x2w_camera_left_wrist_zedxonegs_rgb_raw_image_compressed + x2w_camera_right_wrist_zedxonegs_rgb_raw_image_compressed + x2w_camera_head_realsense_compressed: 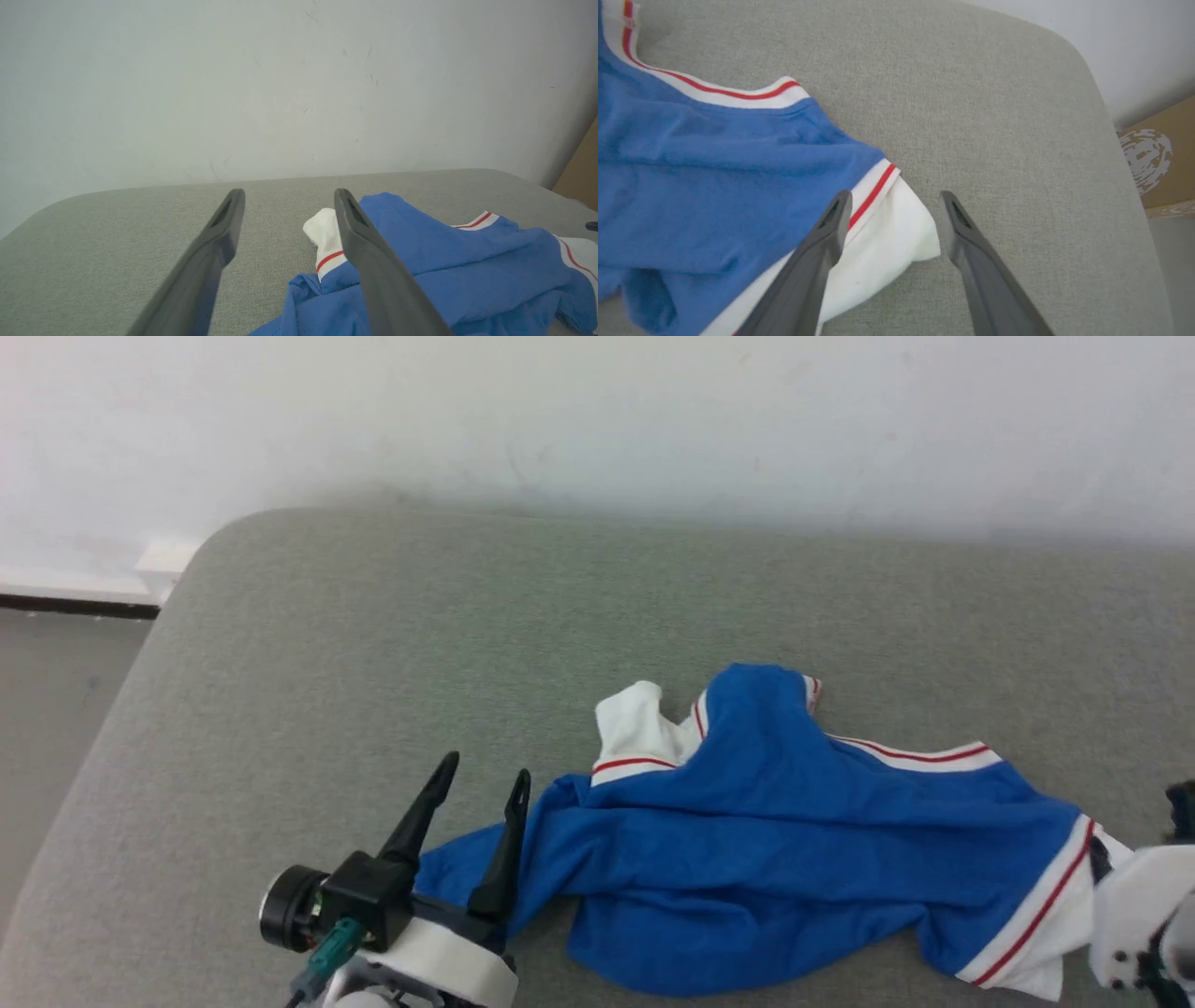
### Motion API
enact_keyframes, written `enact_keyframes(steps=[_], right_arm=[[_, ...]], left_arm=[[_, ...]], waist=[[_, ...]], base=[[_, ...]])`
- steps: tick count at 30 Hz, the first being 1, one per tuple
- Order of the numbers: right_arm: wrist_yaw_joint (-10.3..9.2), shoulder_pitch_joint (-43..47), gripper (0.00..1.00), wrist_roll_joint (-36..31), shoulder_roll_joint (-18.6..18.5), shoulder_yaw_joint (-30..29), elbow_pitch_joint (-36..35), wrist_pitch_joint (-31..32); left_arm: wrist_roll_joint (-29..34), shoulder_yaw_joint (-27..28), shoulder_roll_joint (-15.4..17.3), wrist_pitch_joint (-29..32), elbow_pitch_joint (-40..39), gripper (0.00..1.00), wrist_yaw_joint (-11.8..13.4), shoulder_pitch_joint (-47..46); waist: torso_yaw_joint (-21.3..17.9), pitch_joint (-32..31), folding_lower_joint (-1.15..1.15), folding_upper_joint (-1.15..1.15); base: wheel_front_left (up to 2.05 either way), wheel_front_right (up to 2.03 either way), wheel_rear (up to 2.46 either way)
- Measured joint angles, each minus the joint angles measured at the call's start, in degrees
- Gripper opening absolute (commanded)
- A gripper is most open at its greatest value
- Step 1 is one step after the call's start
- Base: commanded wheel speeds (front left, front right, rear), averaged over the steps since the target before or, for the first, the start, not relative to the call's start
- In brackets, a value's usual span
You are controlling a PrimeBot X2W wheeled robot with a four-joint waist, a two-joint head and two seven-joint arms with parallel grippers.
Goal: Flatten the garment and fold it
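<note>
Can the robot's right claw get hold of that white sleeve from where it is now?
Probably yes. The right gripper is open, and in the right wrist view the end of the white sleeve lies between its two fingers, with nothing in the way.

Grey-green woven pad [373, 644], with a rounded corner at 10 o'clock in the head view. Behind it, along 12 o'clock, plain white wall [597, 420]; carries some faint scuffs. At 9 o'clock, dark skirting strip [75, 607], and below it dull grey floor [47, 728]. At 3 o'clock in the right wrist view, brown cardboard box [1164, 158] with white print; stands near the pad's edge.
</note>
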Motion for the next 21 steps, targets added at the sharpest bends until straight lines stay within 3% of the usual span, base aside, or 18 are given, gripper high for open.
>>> enact_keyframes(steps=[5,9,14,21], right_arm=[[0.01,0.05,1.0,1.85,5.39,1.08,-6.32,-10.78],[0.0,1.51,1.0,3.0,7.14,1.19,-9.58,-16.48],[0.0,2.63,1.0,3.5,8.25,2.35,-10.71,-19.92],[0.0,2.46,1.0,3.53,8.62,2.27,-10.33,-21.15]], left_arm=[[-1.33,-1.74,0.18,4.5,7.54,1.0,-0.63,-5.08],[-3.96,-2.45,0.12,15.03,12.54,1.0,-0.71,-11.87],[-7.06,-2.33,0.04,29.15,19.51,1.0,-1.03,-18.85],[-7.31,-2.14,0.1,35.34,26.95,1.0,0.52,-26.41]], waist=[[-3.51,0.71,0.0,0.0],[-6.22,1.84,0.0,0.0],[-9.27,3.8,0.01,0.0],[-12.03,7.52,0.01,0.0]], base=[[0.0,0.0,0.0],[0.0,0.0,0.0],[0.0,0.0,0.0],[0.0,0.0,0.0]])
